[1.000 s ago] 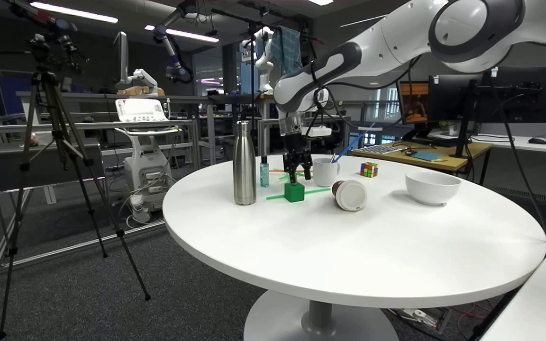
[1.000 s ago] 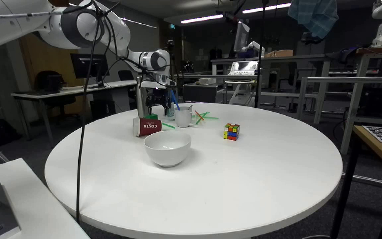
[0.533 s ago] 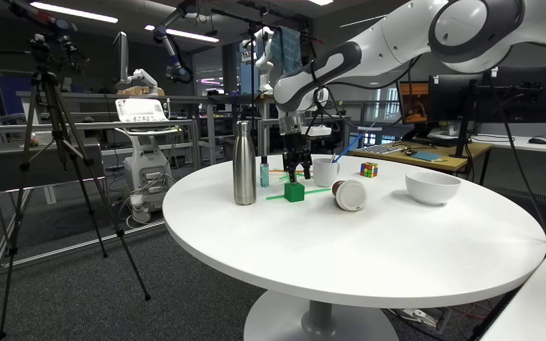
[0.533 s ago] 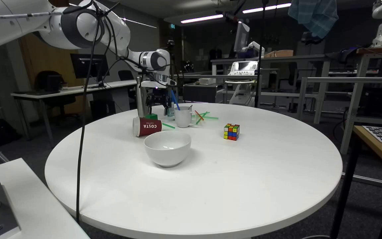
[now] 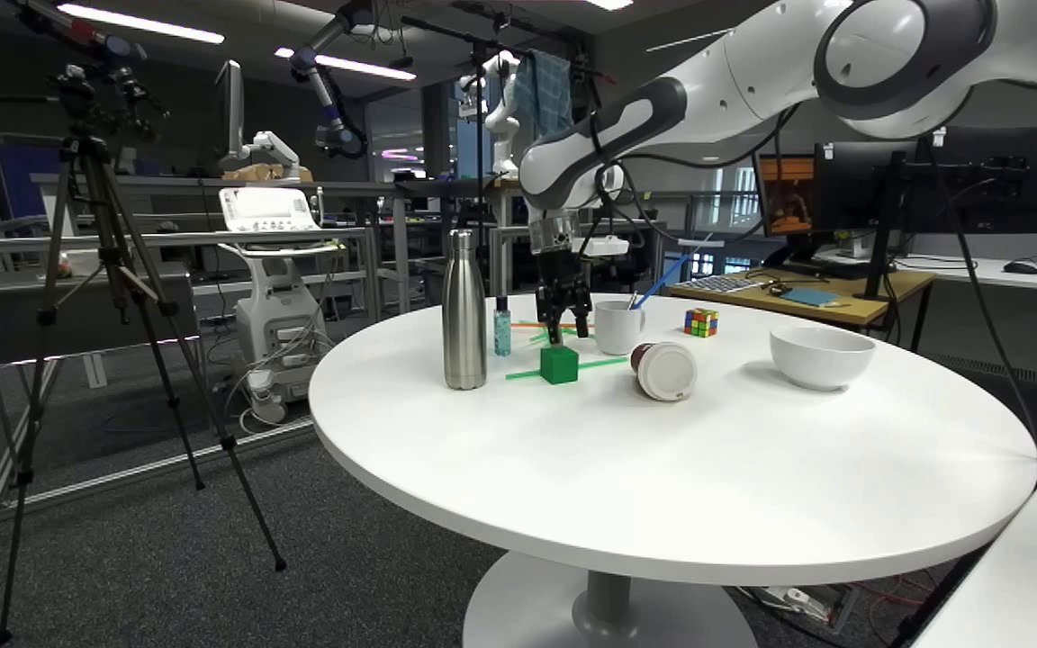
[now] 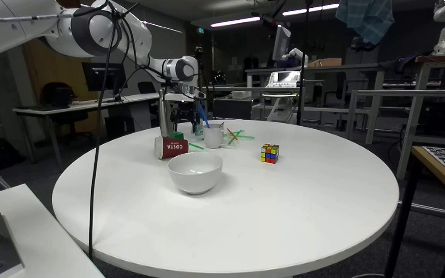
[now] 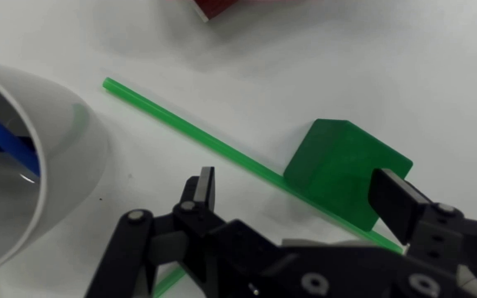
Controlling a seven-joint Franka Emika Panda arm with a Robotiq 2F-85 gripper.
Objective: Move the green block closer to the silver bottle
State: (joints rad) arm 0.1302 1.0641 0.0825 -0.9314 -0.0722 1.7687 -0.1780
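The black gripper [image 7: 296, 182] hangs wide and empty near the green cubic block [image 5: 559, 366], presumably to clasp and carry it towards the tall silver metal bottle [image 5: 464, 315].

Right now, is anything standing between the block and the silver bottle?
Only a green straw, flat on the table: in an exterior view its end juts past the block toward the silver bottle. Nothing upright shows between them; the teal bottle stands farther back.
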